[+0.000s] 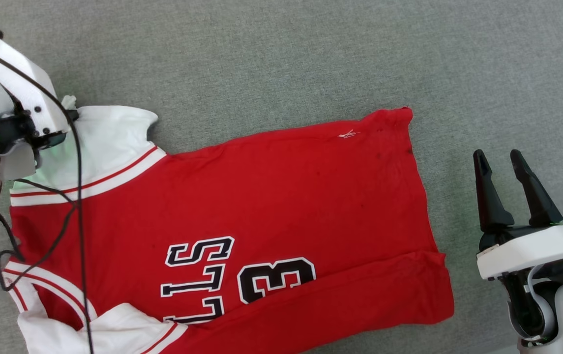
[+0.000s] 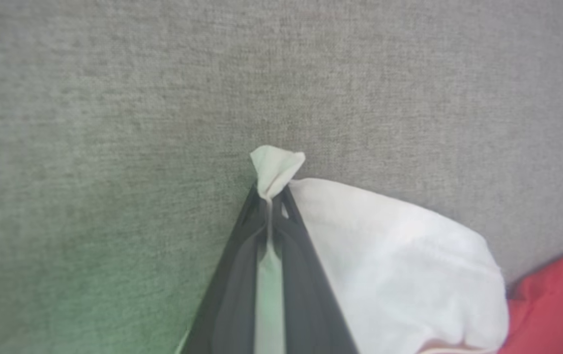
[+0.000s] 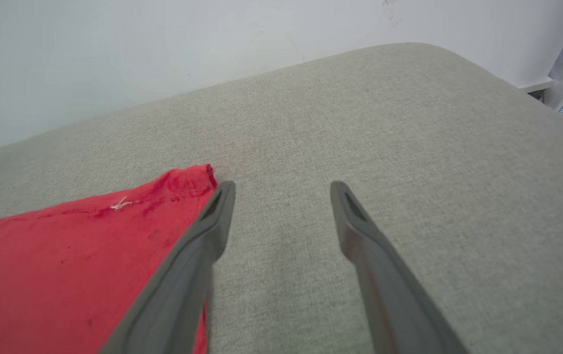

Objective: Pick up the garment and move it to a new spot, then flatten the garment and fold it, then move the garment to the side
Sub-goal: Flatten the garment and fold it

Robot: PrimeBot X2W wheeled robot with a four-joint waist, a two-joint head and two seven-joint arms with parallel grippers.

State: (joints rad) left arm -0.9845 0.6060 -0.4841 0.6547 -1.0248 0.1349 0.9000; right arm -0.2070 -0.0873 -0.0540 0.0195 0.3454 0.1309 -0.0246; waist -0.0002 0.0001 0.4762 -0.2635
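The garment (image 1: 242, 206) is a red jersey T-shirt with white sleeves, lying mostly flat on the grey fabric surface, black letters and number facing up. My left gripper (image 2: 271, 196) is shut on the tip of the far white sleeve (image 2: 389, 255), a small tuft of cloth poking out past the fingertips. In the head view the left gripper (image 1: 67, 110) sits at the sleeve's far corner. My right gripper (image 1: 500, 160) stands open beside the shirt's hem, nothing between its fingers. In the right wrist view its left finger (image 3: 217, 216) lies next to the garment's red hem corner (image 3: 183, 187).
The grey upholstered surface (image 1: 311, 59) spreads around the shirt, with a rounded far edge (image 3: 409, 49) against a white wall. A black cable (image 1: 77, 196) from the left arm hangs over the shirt's collar side. The near sleeve (image 1: 109, 329) is bunched at the bottom.
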